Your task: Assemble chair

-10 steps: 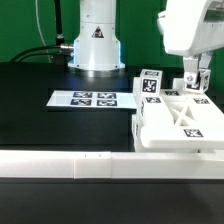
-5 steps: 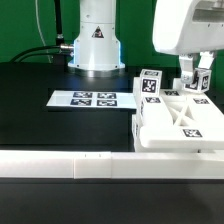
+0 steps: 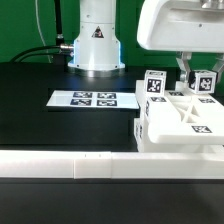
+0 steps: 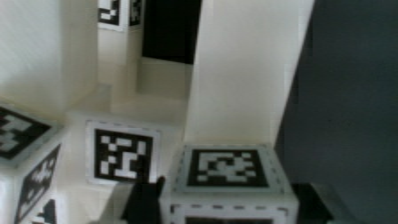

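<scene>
One claw (image 3: 194, 76), pinching a tagged block (image 4: 228, 170) at the chair's far right corner, seemingly turning it to screw it on.

Single arm, white base column (image 3: 97, 38) standing upright toward 12 o'clock of the exterior view. Wrist housing (image 3: 180, 28) reaching in at about 1 to 2 o'clock, hanging over the chair (image 3: 180, 120). Gripper (image 3: 198, 72) pointing straight down, two dark fingers (image 3: 185, 68) part-way apart. In the wrist view, gripper (image 4: 224, 190) clamped on a tagged white block at the chair, one dark finger pressed to each side of its tagged end. Fingertips level with that end.
</scene>
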Available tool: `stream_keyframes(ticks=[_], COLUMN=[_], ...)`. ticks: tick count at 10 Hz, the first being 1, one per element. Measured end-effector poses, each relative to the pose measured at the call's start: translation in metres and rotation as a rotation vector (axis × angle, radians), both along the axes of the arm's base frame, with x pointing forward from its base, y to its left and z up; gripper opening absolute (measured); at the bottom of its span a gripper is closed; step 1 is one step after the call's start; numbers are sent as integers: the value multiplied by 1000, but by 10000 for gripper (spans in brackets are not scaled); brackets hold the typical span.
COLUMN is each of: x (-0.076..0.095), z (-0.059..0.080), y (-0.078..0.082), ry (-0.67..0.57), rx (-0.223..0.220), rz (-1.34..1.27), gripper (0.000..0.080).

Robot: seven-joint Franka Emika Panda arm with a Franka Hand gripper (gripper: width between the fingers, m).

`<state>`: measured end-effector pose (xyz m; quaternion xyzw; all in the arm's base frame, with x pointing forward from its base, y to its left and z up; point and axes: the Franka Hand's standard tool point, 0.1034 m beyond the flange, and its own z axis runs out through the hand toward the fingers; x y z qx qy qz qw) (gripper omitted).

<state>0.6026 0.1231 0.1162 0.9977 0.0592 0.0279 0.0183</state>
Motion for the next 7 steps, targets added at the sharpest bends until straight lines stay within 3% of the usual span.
stream_keyframes(ticks=[4, 7], x=[-1, -3], z=[-1, -1], y=[1, 3], ry=[-9, -1], rx=[26, 84], rz=[-359, -747], gripper=[284, 284])
